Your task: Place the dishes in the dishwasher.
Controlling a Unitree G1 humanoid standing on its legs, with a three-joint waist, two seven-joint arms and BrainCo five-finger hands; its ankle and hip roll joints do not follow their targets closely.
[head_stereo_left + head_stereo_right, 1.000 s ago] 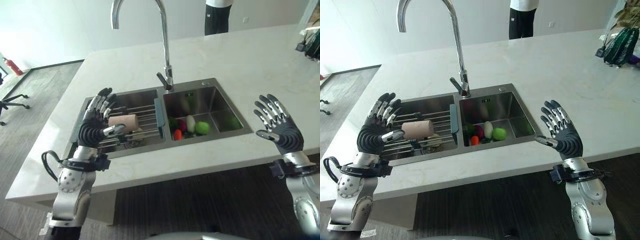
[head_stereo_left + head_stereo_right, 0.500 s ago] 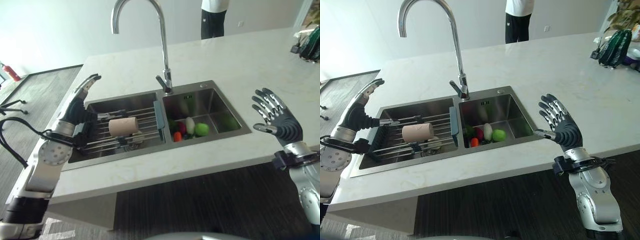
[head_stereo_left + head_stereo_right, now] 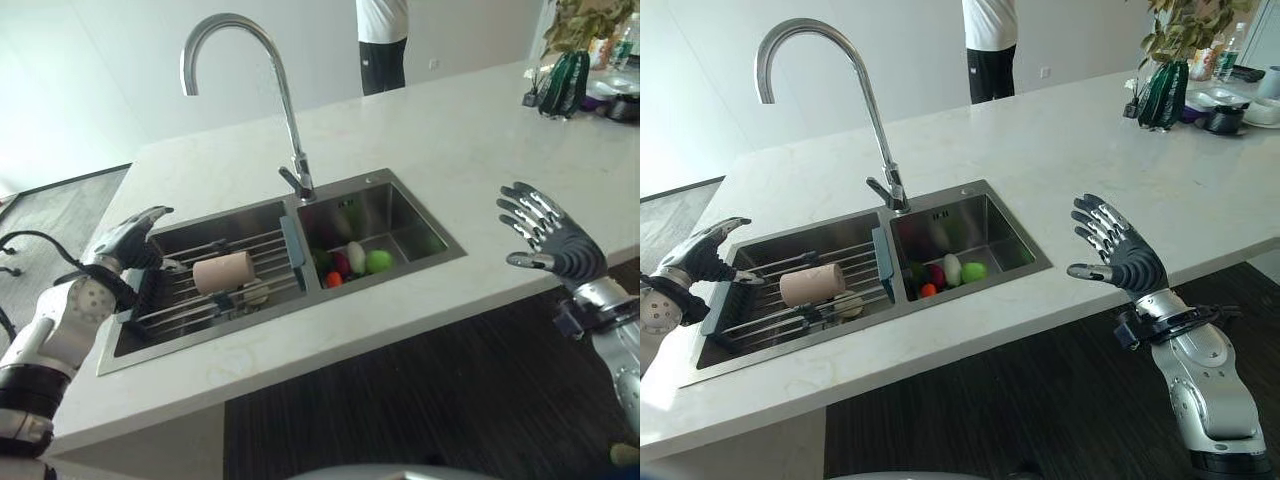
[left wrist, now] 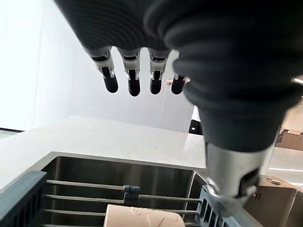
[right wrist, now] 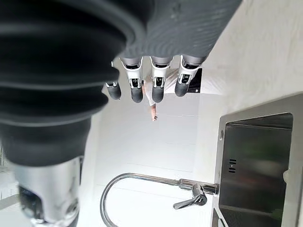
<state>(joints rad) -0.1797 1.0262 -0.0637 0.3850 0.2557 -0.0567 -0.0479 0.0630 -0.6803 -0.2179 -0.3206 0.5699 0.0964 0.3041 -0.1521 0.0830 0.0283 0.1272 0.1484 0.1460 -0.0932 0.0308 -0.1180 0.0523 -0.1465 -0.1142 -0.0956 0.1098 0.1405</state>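
Left eye view is showing the left hand [image 3: 128,240] hovering spread beside the cup [image 3: 223,272], probably light and slippery, best grasped around its middle.

Silver-grey arms. Left robot hand [image 3: 128,240] and right robot hand [image 3: 1118,256]: dark ribbed covers over back and wrist, silver fingers [image 5: 158,78] with dark tips, separate thumb.

A kitchen: double sink [image 3: 400,262], tall faucet [image 3: 290,110], white island counter [image 3: 450,140].
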